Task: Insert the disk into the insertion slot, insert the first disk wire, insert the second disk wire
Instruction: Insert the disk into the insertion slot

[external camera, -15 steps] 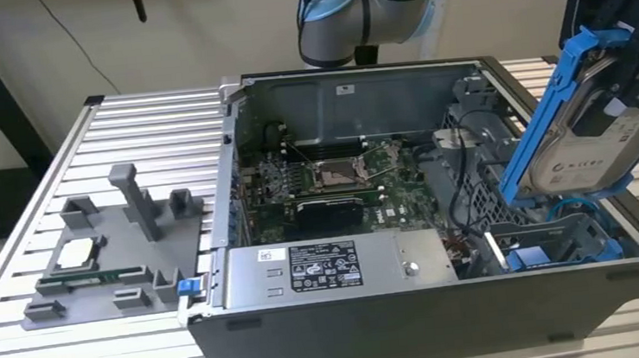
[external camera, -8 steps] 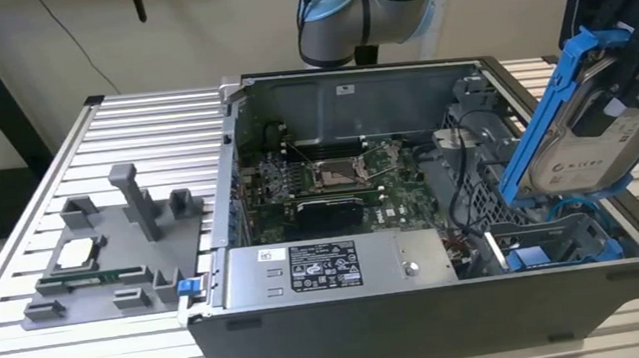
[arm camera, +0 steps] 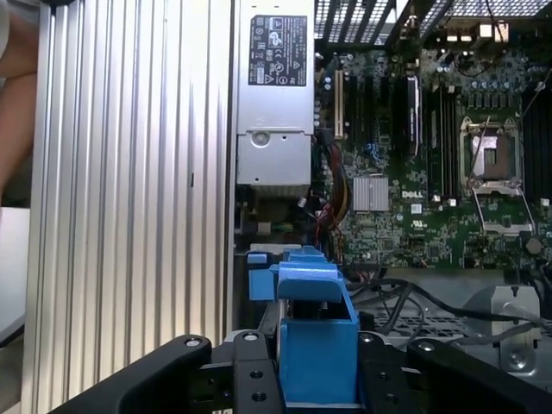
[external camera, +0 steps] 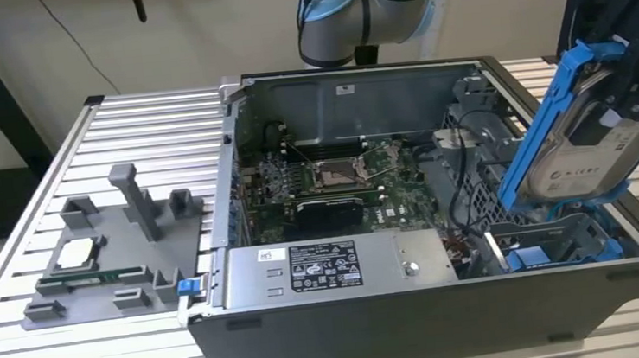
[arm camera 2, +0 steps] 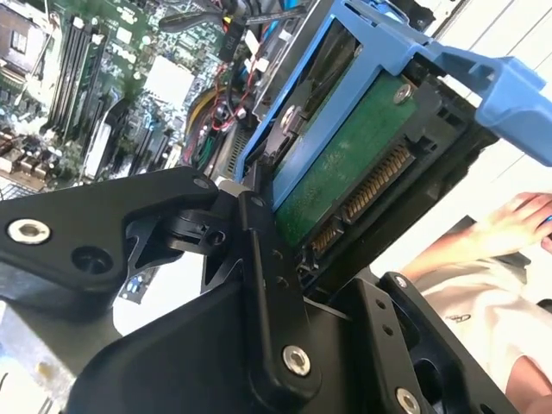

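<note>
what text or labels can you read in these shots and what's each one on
Black-and-white label on the silver power supply box: fine print, too small to read.
Pale label on the silver-grey disk in its blue plastic carrier: too small to read.
White sticker on the grey case's back wall: unreadable.
White lettering on the green motherboard: a maker's mark, not quoted.
</note>
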{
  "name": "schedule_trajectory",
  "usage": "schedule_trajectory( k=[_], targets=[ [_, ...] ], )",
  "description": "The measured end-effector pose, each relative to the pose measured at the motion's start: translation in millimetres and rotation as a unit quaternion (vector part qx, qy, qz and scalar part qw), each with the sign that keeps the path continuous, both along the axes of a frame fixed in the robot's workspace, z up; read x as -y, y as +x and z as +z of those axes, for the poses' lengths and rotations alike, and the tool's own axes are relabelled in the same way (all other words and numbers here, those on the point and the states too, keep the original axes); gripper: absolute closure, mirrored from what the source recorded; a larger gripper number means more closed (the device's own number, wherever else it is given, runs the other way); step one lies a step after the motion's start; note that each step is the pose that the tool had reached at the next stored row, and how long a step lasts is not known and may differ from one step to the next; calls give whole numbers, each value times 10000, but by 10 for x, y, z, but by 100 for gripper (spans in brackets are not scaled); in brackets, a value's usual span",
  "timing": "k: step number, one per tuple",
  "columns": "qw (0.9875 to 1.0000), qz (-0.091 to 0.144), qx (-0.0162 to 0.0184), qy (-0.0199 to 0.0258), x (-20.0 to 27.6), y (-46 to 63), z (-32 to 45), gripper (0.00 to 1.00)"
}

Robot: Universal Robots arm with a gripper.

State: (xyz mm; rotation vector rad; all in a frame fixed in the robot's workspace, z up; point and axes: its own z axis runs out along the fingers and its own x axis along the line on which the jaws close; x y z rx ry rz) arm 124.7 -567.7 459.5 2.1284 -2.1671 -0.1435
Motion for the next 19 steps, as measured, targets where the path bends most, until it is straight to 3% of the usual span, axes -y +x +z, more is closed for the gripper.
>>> schedule_trajectory(
  k=[9,19],
  targets=[
    [10000,0,0,3,0,16,-76,100],
    [10000,0,0,3,0,18,-91,100]
  ],
)
